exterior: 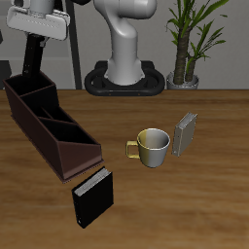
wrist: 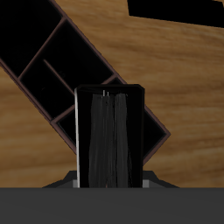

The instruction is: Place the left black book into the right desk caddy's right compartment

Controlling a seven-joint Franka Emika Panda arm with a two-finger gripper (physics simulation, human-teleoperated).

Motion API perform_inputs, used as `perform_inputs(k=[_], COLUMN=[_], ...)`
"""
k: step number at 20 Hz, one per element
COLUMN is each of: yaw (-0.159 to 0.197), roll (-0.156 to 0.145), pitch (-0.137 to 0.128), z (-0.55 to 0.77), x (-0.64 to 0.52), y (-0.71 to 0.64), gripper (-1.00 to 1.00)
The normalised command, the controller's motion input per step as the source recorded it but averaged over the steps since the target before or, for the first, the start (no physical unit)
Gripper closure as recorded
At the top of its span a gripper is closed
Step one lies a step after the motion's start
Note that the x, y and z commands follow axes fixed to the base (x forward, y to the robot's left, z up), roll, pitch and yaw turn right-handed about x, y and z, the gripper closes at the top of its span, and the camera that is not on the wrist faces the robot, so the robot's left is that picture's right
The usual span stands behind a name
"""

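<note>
My gripper (exterior: 41,39) is shut on the slim black book (exterior: 34,64), which hangs tilted from the fingers at the table's back. The book's lower end is at the rim of the back end cell (exterior: 26,94) of the long dark maroon desk caddy (exterior: 58,131). I cannot tell whether it is above the rim or just inside. In the wrist view the book (wrist: 109,131) fills the middle, held by the gripper (wrist: 109,179), with the caddy's divided cells (wrist: 61,61) beneath and beyond it.
A black book with a pale speckled edge (exterior: 92,198) stands near the table's front edge, just off the caddy's near end. A yellow-beige mug (exterior: 153,147) and a grey book (exterior: 185,134) stand beside each other mid-table. The robot base (exterior: 124,76) and a potted plant (exterior: 187,44) are behind.
</note>
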Motion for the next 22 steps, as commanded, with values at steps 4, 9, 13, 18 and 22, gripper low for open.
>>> perform_inputs(k=[4, 9, 13, 18, 22], yaw=[-0.017, -0.005, -0.007, -0.006, -0.013], roll=[-0.058, -0.028, -0.024, -0.013, -0.013], pitch=[-0.013, 0.005, 0.007, 0.016, 0.035], z=[0.01, -0.1, -0.13, -0.15, -0.22], x=[0.02, 0.09, 0.11, 0.09, 0.12], y=[-0.18, -0.08, -0.05, -0.03, -0.1], gripper=[1.0, 1.0, 1.0, 1.0, 1.0])
